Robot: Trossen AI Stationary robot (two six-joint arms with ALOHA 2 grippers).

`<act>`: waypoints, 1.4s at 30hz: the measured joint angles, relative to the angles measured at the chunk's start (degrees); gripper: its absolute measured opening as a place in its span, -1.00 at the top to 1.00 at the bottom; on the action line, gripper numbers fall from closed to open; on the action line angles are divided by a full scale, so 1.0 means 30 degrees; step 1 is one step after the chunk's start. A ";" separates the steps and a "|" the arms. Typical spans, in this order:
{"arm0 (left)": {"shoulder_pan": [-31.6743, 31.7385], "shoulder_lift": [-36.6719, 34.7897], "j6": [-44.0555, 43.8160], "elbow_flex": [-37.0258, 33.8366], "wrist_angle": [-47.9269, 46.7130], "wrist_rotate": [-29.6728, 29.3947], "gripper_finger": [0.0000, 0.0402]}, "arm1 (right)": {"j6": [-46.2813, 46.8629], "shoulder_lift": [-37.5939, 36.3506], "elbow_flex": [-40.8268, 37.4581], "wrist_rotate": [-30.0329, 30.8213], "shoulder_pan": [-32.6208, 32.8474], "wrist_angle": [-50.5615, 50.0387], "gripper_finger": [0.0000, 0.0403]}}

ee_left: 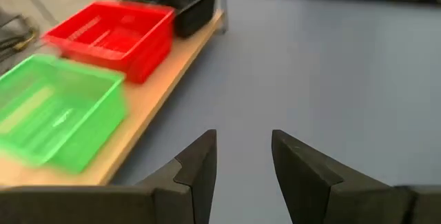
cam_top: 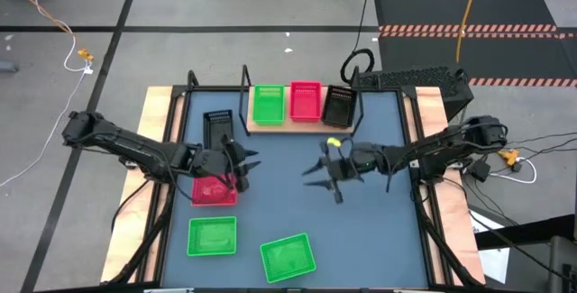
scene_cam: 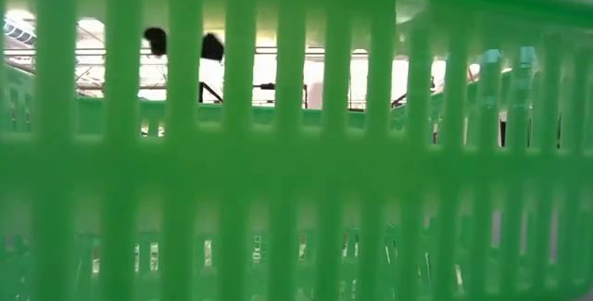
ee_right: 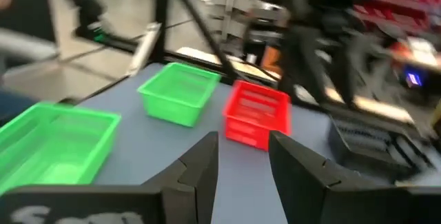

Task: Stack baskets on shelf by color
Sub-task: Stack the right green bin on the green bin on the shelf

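The shelf (cam_top: 293, 123) at the counter's (cam_top: 379, 230) far edge carries a green basket (cam_top: 268, 104), a red basket (cam_top: 306, 101) and a black basket (cam_top: 338, 106). Still loose are another black basket (cam_top: 218, 128), a red one (cam_top: 214, 190) and two green ones (cam_top: 213, 236) (cam_top: 288, 257). The left gripper (cam_top: 243, 169) and right gripper (cam_top: 317, 173) hover mid-counter, fingers parted, empty.

Even, diffuse overhead light in the high view; shadows on the table (cam_top: 288, 203) are soft and short. In the low view, a green basket (scene_cam: 296, 153) fills the frame out of focus, with overexposed white glare through its slots across the upper half. Both wrist views show motion blur, strongest along the top of the right wrist frame.
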 joint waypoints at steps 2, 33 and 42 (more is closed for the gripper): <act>-0.0414 0.1038 0.0349 0.0000 0.2256 0.0007 0.29 | -0.1195 0.0062 0.0000 0.0005 0.1015 -0.0293 0.40; -0.7185 1.0977 -0.1769 0.3687 1.3752 -0.3423 0.29 | -0.2930 0.0062 0.0005 0.4091 1.0143 -0.4785 0.40; -0.6557 1.0970 -0.2049 0.5682 0.9488 -0.3453 0.29 | -0.2930 0.0062 0.0021 0.7754 1.1045 -0.7237 0.37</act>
